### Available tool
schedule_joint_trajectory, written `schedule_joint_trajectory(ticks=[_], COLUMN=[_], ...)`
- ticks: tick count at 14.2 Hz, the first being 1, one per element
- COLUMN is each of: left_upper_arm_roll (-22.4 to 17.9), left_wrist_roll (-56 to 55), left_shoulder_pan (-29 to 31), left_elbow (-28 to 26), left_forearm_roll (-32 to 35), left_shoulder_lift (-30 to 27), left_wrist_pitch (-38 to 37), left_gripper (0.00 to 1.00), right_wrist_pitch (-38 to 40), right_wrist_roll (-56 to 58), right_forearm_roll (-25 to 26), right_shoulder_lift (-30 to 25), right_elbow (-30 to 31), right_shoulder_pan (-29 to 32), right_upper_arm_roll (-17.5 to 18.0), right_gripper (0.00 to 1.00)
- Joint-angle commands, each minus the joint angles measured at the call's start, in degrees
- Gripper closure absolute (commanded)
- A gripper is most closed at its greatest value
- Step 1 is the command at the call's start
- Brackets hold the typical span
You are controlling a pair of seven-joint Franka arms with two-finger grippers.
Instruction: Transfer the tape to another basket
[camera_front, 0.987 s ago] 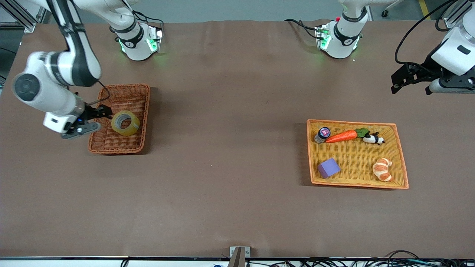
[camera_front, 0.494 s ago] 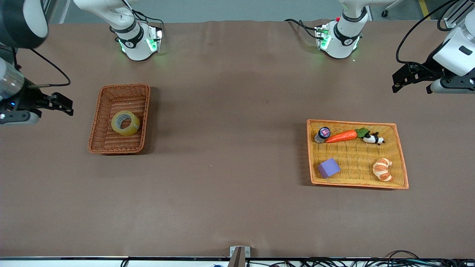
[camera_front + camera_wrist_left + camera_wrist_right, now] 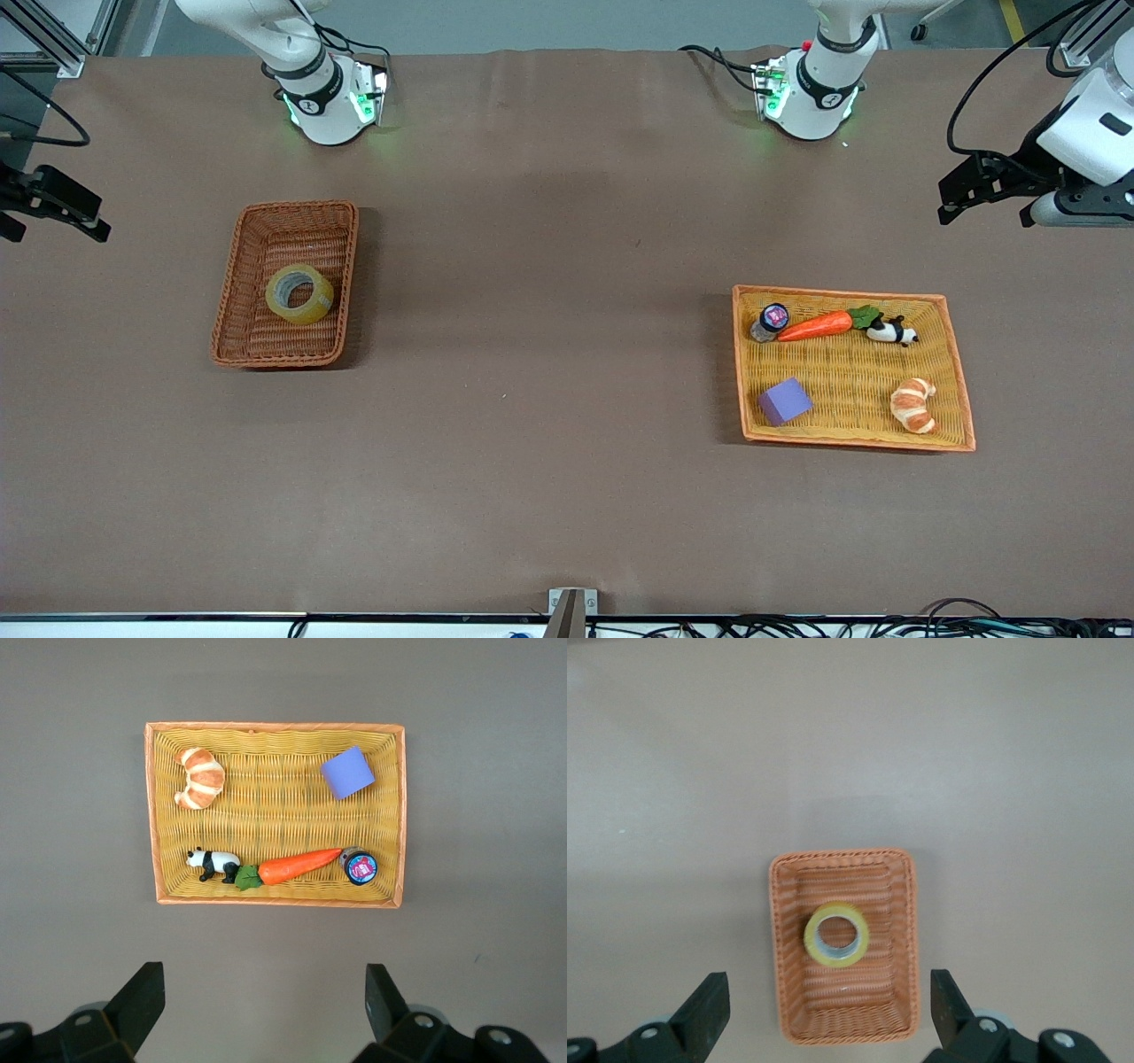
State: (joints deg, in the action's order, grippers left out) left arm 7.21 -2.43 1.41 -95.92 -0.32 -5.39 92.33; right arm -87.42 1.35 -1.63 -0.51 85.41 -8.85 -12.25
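**Tape lying in the reddish-brown basket, both tools empty and clear of it**

The tape (image 3: 299,294) lies flat inside the reddish-brown basket (image 3: 229,301), in the left half of the front view, roughly midway along the basket's length and toward the rim that faces the frame's centre. In the right wrist view the tape (image 3: 836,935) sits ring-up in the middle of the basket (image 3: 777,939), its wide hole plainly showing and nothing touching it. Judged from how things lie, the move looks complete: the roll rests on the weave with no tool on it, and nothing more seems left but for the arms to stand off.

The right tool (image 3: 55,206) is at the far left edge of the front view, over bare counter (image 3: 549,399) and well apart from the basket. Its own wrist view shows the fingers (image 3: 709,1010) spread wide with nothing between them.

The left tool (image 3: 974,188) waits at the upper right of the front view, over the counter above the yellow tray (image 3: 961,381). Its fingers (image 3: 146,997) are likewise spread wide and empty. The tray keeps a croissant (image 3: 914,405), a carrot (image 3: 817,325), a panda figure (image 3: 891,331), a purple block (image 3: 784,400) and a small jar (image 3: 771,321).
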Motion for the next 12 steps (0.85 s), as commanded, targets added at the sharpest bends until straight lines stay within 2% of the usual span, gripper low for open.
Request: schedule_joint_trajectory(ticks=[1,2,3,7,12], left_upper_arm_roll=[0.00,0.00,0.00,0.08,0.08], left_wrist_roll=[0.58,0.58,0.50,0.50,0.50], left_shoulder_pan=[0.00,0.00,0.00,-0.09,-0.09], left_elbow=[2.32,2.32,2.41,2.32,2.41], left_forearm_roll=[0.50,0.41,0.41,0.50,0.67], left_shoulder_lift=[1.43,1.35,1.44,1.44,1.44], left_wrist_pitch=[-1.36,-1.45,-1.80,-1.89,-1.89], left_gripper=[0.00,0.00,0.00,0.00,0.00], right_wrist_pitch=[2.77,3.30,3.31,2.87,2.78], right_wrist_roll=[-6.15,-8.19,-8.12,-5.04,-5.48], right_forearm_roll=[-1.89,-1.36,-1.10,-0.48,-0.57], right_shoulder_lift=[1.31,1.30,1.30,1.30,1.30], right_elbow=[-1.48,-1.48,-1.48,-1.57,-1.57], right_shoulder_pan=[5.30,8.11,8.58,6.39,6.74], right_upper_arm_roll=[6.50,10.98,11.63,8.48,8.47], right_gripper=[0.00,0.00,0.00,0.00,0.00])
